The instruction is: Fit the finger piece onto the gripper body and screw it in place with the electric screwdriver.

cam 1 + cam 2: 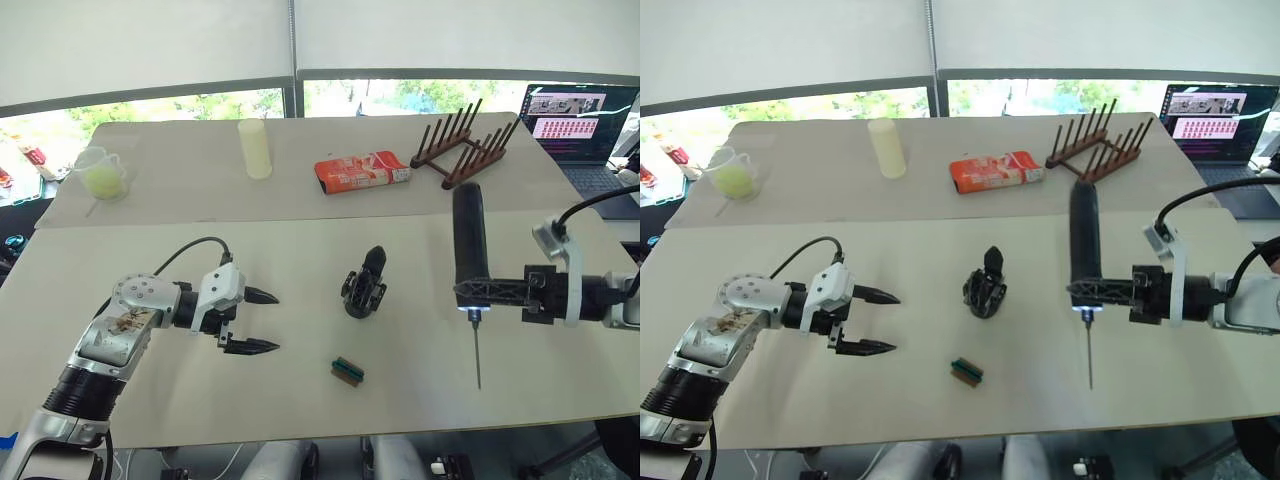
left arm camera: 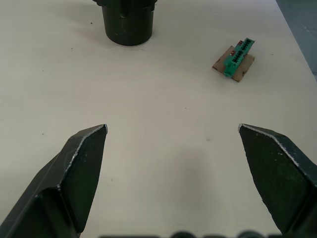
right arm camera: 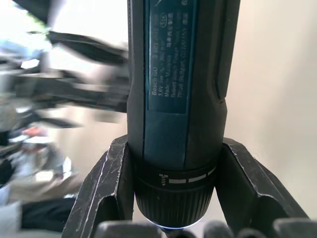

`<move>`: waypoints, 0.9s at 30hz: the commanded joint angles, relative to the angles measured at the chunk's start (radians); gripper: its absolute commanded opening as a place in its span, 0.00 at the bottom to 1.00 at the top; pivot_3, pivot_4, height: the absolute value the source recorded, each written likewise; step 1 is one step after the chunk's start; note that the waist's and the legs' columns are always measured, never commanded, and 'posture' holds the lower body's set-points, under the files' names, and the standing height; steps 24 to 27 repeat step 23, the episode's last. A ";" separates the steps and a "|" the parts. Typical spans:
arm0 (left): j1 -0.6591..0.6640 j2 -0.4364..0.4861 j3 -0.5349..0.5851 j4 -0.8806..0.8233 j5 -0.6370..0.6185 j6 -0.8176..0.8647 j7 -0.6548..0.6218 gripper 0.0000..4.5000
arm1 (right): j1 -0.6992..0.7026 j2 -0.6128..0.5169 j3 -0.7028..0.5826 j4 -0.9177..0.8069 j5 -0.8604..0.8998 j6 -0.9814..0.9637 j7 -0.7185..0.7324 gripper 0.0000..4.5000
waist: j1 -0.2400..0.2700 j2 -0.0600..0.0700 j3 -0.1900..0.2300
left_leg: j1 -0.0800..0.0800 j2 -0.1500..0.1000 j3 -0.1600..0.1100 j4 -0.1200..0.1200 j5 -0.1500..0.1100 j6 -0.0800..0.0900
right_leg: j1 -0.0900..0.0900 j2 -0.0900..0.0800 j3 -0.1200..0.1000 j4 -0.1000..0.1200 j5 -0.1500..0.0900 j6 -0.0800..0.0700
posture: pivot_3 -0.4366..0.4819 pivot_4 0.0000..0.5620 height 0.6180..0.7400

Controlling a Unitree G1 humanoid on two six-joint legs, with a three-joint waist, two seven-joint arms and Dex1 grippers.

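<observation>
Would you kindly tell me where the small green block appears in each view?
Left eye view: green block on the table, below the gripper body.
Right eye view, same spot.
Left wrist view, beyond the open left gripper.
Right wrist view: not in it.
Shared landmark: gripper body.

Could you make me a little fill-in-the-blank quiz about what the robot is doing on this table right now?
1. The right gripper is shut on the electric ____.
2. The left gripper has its fingers ____ and holds nothing.
3. The gripper body stands on the table ____ the two grippers.
4. The small block lying near the gripper body is ____ in colour.

Missing words: screwdriver; open; between; green
</observation>
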 commanded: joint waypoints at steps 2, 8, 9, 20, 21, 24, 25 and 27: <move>-0.027 0.014 0.019 -0.005 -0.012 -0.015 -0.010 1.00 | -0.008 -0.021 0.089 0.038 -0.194 -0.086 0.129 0.42 | -0.005 0.001 0.000 | -0.001 0.000 0.000 0.000 0.000 0.000 | -0.002 0.000 0.000 0.000 0.000 0.000 | 0.48 0.27 1.00; -0.003 0.094 0.060 -0.022 -0.055 0.069 -0.050 1.00 | 0.074 -0.109 0.139 -0.009 -0.466 -0.437 0.391 0.87 | -0.008 0.001 0.001 | -0.001 0.000 0.001 0.001 0.000 0.000 | -0.001 0.000 0.000 0.000 0.000 0.000 | 0.48 0.27 1.00; 0.002 0.115 0.074 -0.026 -0.071 0.094 -0.059 1.00 | 0.096 -0.128 0.118 -0.013 -0.499 -0.510 0.445 0.95 | -0.008 0.001 0.001 | -0.001 0.000 0.001 0.000 0.000 0.000 | -0.002 0.000 0.000 0.000 0.000 0.000 | 0.48 0.27 1.00; 0.010 0.299 0.254 0.091 -0.124 0.114 -0.122 1.00 | 0.290 -0.264 -0.186 0.262 -0.745 -1.175 0.949 0.99 | -0.008 0.003 0.002 | 0.007 0.002 0.002 -0.002 -0.004 -0.007 | 0.005 0.008 -0.001 -0.001 0.000 0.000 | 0.48 0.27 1.00; 0.015 0.298 0.255 0.090 -0.123 0.108 -0.122 1.00 | 0.293 -0.258 -0.190 0.277 -0.760 -1.194 0.953 0.99 | -0.008 0.003 0.002 | 0.007 0.002 0.002 -0.002 -0.004 -0.008 | 0.005 0.007 -0.001 -0.001 0.000 0.000 | 0.48 0.27 1.00; 0.021 0.289 0.252 0.077 -0.129 0.110 -0.124 1.00 | 0.286 -0.246 -0.188 0.303 -0.785 -1.225 0.959 0.99 | -0.008 0.003 0.002 | 0.008 0.002 0.002 -0.003 -0.004 -0.008 | 0.005 0.005 0.000 -0.001 0.000 0.000 | 0.48 0.27 1.00; 0.021 0.289 0.252 0.077 -0.129 0.110 -0.124 1.00 | 0.286 -0.246 -0.188 0.303 -0.785 -1.225 0.959 0.99 | -0.008 0.003 0.002 | 0.008 0.002 0.002 -0.003 -0.004 -0.008 | 0.005 0.005 0.000 -0.001 0.000 0.000 | 0.48 0.27 1.00; 0.021 0.289 0.252 0.077 -0.129 0.110 -0.124 1.00 | 0.286 -0.246 -0.188 0.303 -0.785 -1.225 0.959 0.99 | -0.008 0.003 0.002 | 0.008 0.002 0.002 -0.003 -0.004 -0.008 | 0.005 0.005 0.000 -0.001 0.000 0.000 | 0.48 0.27 1.00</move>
